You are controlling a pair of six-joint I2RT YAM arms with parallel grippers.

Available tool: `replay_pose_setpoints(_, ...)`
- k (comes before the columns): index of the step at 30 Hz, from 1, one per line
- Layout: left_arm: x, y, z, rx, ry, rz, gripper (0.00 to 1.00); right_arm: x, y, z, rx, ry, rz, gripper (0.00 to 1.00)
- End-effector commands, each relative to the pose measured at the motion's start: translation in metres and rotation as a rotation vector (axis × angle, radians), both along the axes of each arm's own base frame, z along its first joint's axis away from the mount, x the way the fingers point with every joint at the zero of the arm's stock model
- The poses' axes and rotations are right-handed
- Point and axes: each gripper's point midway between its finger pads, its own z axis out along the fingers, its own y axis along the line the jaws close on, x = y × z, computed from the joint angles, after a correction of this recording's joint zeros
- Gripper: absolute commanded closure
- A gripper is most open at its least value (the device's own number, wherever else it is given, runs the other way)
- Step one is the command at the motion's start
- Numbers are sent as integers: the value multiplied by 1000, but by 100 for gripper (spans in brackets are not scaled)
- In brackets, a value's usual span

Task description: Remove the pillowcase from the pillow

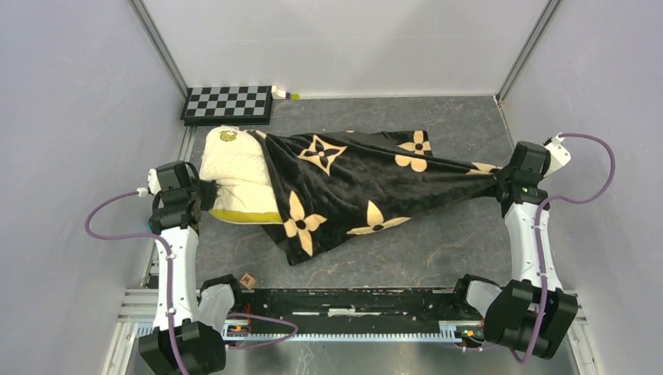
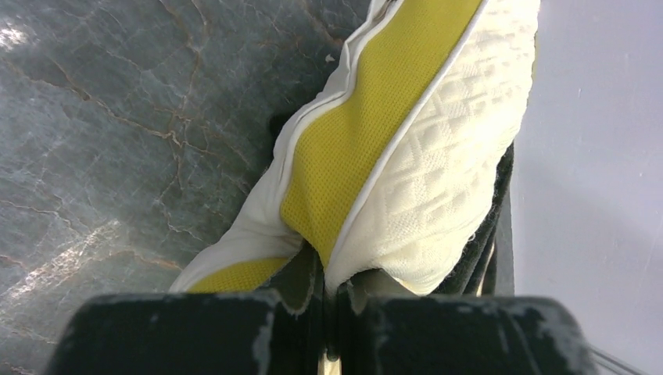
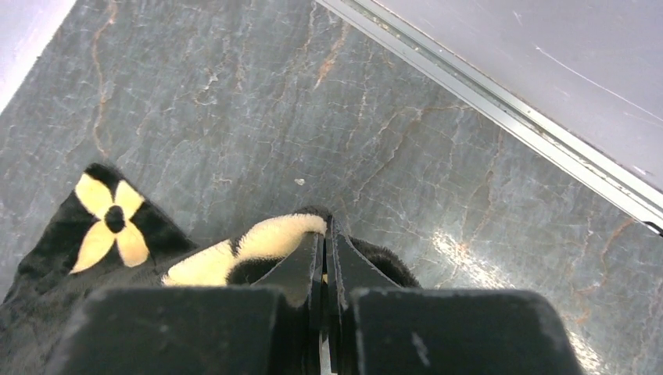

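1. Black velvety fabric printed with tan flowers and stars, the pillowcase, lies across the middle of the grey marbled table. It is drawn into a wedge that is wide at the left and narrows to a point at the right.
2. The pillow, cream-white and quilted, projects from the left, open end of the pillowcase. Its left portion is exposed, and the rest is covered by the fabric.
3. A yellow band runs along the near edge of the exposed pillow.
4. Left gripper: the jaws are closed to a narrow slit on the left end of the pillow. The left wrist view shows the cream cover and the yellow band pinched between the fingers.
5. Right gripper: the jaws are closed tight on the right-hand tip of the pillowcase. The right wrist view shows black pile and a tan petal clamped between the fingers.
6. Between the two grippers the fabric runs in long straight folds from the clamped tip toward the pillow. One loose corner hangs toward the near edge of the table.
7. A black-and-white checkerboard lies flat at the far left corner, near the pillow's far end but apart from it.
8. A small wooden cube sits at the near edge of the table, between the left arm's base and the loose corner of the pillowcase, touching neither.
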Motion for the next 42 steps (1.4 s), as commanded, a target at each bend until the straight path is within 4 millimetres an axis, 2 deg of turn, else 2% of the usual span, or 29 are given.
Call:
replay_pose_setpoints(1,35,16,46,66,-239,4,98,11,-11,31,-54,-170,-10,96)
replay_pose_setpoints(2,39,4,37,26,-250,-54,98,14,-4,29,-46,-183,40,89)
replay_pose_setpoints(3,44,-5,33,-8,-267,-104,98,16,2,26,-46,-185,85,75)
replay_pose_setpoints(6,49,-25,14,-77,-252,-210,98,22,25,19,-37,-203,246,16)
replay_pose_setpoints(7,49,-29,8,-90,-239,-236,98,29,41,19,-31,-228,355,6)
replay_pose_setpoints(8,49,-32,4,-92,-227,-258,98,33,57,19,-12,-245,448,2)
replay_pose_setpoints(12,46,-41,-2,-97,-216,-324,98,40,107,10,83,-263,641,2)
replay_pose_setpoints(16,42,-47,-1,-67,-210,-383,98,41,165,-12,150,-194,780,2)
replay_pose_setpoints(19,35,-46,-7,-30,-166,-413,98,32,206,-31,230,-166,888,2)
replay_pose_setpoints(20,33,-46,-9,-26,-157,-421,98,27,224,-34,253,-175,964,2)
replay_pose_setpoints(23,28,-53,-10,-33,-156,-456,98,13,260,-36,246,-215,1177,2)
replay_pose_setpoints(28,18,-60,-10,-18,-142,-515,98,9,289,-47,266,-174,1301,2)
replay_pose_setpoints(32,15,-61,-9,33,-125,-530,98,16,315,-50,291,-152,1361,3)
replay_pose_setpoints(36,15,-60,-14,51,-111,-534,98,37,324,-54,287,-154,1334,2)
replay_pose_setpoints(42,13,-65,-14,63,-107,-555,98,89,325,-39,260,-225,1255,2)
